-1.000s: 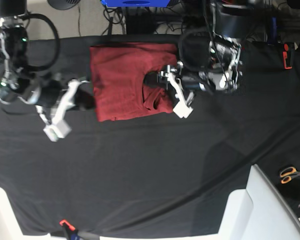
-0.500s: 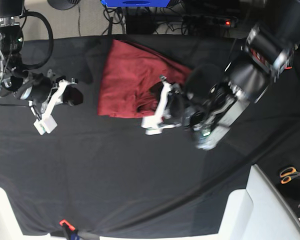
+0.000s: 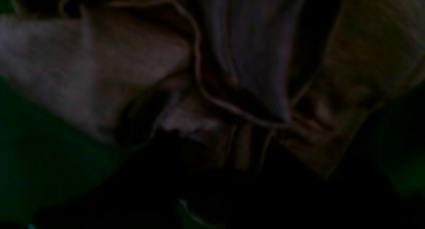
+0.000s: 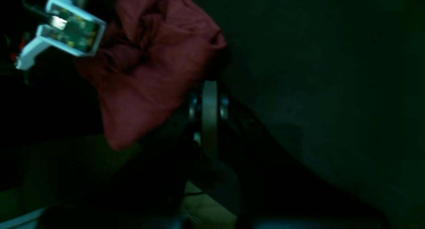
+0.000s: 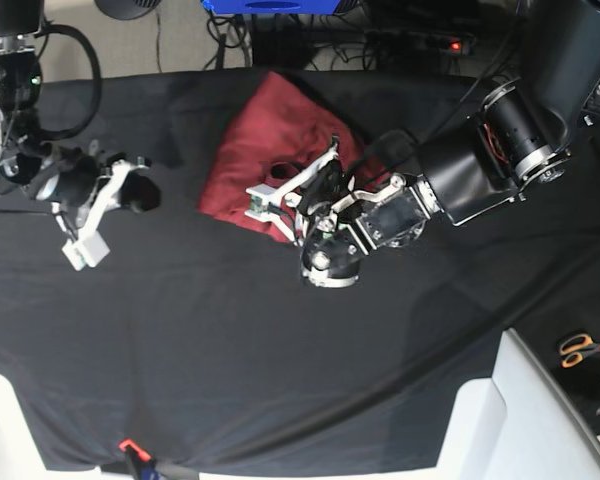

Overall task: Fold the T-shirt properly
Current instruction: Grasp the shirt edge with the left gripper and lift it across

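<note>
The brick-red T-shirt [image 5: 265, 140] lies bunched and tilted at the back middle of the black cloth. My left gripper [image 5: 300, 205] reaches across from the right and is shut on the shirt's near edge, which is pulled up into folds. The left wrist view is dark and filled with gathered T-shirt [image 3: 99, 72] fabric, and the fingers are hidden there. My right gripper [image 5: 143, 195] is shut and empty, a short way left of the shirt. In the right wrist view, the T-shirt [image 4: 149, 76] hangs beside the left arm's white camera mount [image 4: 66, 29].
A black cloth [image 5: 280, 340] covers the table. Orange-handled scissors [image 5: 580, 348] lie at the right edge, above a white box [image 5: 525, 420] at the front right. Cables and a blue box [image 5: 275, 5] sit behind the table. A small red clip [image 5: 130, 446] is on the front edge.
The left arm swung left and toward the front, dragging the shirt out of its flat rectangle into a tilted bunch. The right gripper drew back left, away from the shirt.
</note>
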Controlling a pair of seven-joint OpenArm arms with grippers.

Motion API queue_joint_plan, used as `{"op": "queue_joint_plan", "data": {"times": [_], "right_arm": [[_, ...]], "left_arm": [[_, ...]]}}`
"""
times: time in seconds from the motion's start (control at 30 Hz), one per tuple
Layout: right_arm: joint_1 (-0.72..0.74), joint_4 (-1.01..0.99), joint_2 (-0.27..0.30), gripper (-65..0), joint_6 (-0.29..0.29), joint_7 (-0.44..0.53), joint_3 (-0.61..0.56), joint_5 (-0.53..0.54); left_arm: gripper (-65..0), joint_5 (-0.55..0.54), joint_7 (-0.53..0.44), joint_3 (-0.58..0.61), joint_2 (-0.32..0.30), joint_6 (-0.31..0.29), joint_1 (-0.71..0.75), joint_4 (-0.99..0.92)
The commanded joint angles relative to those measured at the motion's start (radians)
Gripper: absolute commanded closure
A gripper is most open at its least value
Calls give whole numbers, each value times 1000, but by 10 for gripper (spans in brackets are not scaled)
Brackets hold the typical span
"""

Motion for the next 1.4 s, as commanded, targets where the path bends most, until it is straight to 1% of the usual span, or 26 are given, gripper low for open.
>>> {"op": "queue_joint_plan", "data": {"times": [0.0,0.07,0.27,0.47,0.6,0.73,0.9,1.03,1.23,1.37], "right_arm": [[12,15,11,-2,6,16,7,22],[12,15,11,-2,6,16,7,22],[33,-19,11,-2,6,14,7,22],[47,-51,11,-2,6,17,7,22],[49,-53,11,-2,5,20,8,22],[49,-53,10,-2,5,20,63,22],[49,-53,10,-2,5,20,108,22],[49,-53,10,-2,5,20,113,22],[49,-54,10,-2,5,20,113,22],[47,-54,10,-2,5,20,114,22]], "left_arm": [[0,101,37,-8,-11,17,-16,-2],[0,144,35,-10,-10,17,-17,16],[0,243,35,-8,-10,17,3,203],[0,322,32,1,30,17,40,226],[0,421,-44,3,38,17,82,225],[0,481,-98,1,41,17,102,219],[0,483,-167,-3,52,17,102,217],[0,484,-201,1,70,17,95,211],[0,484,-244,3,113,17,59,84],[0,504,-304,3,133,17,50,36]]}}
